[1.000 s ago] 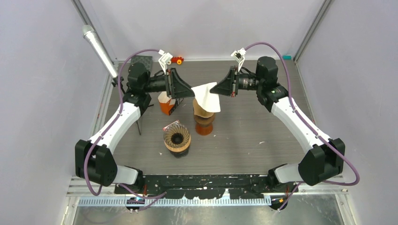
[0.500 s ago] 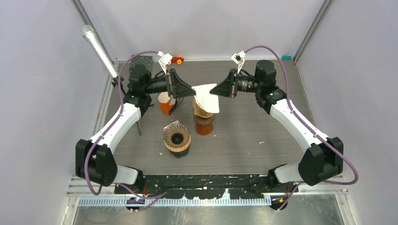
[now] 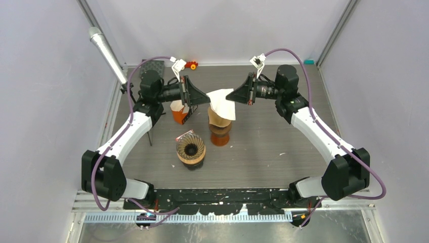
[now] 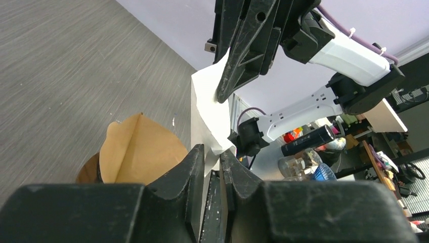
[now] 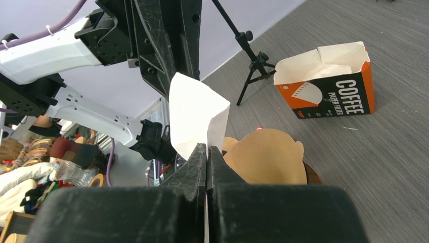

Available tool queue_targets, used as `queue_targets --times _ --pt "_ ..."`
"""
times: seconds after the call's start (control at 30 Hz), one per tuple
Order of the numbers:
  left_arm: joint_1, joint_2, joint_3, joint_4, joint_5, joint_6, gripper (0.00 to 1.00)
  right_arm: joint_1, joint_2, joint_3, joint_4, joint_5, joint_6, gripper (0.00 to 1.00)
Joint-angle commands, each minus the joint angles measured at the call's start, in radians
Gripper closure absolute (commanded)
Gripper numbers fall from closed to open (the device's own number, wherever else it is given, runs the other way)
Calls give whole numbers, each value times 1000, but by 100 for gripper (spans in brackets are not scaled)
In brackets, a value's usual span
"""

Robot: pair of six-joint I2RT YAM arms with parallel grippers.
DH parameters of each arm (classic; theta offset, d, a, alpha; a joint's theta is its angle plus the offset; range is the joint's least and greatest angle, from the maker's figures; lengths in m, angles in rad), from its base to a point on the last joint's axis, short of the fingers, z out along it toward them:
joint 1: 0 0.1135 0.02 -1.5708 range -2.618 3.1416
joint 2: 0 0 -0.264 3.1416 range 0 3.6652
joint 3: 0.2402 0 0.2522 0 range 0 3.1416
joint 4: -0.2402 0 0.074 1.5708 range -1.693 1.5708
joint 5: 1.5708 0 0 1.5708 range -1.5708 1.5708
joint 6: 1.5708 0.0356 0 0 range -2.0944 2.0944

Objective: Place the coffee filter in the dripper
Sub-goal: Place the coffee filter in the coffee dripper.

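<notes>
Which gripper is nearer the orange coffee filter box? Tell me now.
Left. The left gripper hangs just beside the filter box; the right gripper is farther off, across the white filter it pinches.

The top camera looked steeply down over the whole desk [image 3: 263, 149] from its near edge. Both wrist cameras sat close, facing each other across the white filter [image 4: 208, 111].

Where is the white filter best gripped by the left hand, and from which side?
The white filter's left edge, approached from the left: the right hand pinches the opposite edge, and the flat paper juts out leftward from it.
</notes>
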Motion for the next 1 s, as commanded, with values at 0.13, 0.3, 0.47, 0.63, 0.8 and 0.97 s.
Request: queue_targets --times 0.13,0.3,0.47,0.63,0.8,0.97 --pt "2 -67 -18 -32 -10 79 92 -6 -21 -4 56 3 8 100" --pt "2 -67 -14 -31 -21 75 98 -6 -14 -5 79 -5 29 99" --pt "3 -69 -7 -45 -31 75 100 -7 -14 -9 79 -3 28 94" --pt "3 -88 15 -104 -60 79 100 -7 -19 23 -21 30 -39 75" --pt "4 -109 75 -311 -145 138 100 -7 -33 127 -294 129 -225 39" --pt "2 -114 135 -466 -191 131 100 -7 -66 219 -496 222 -400 27"
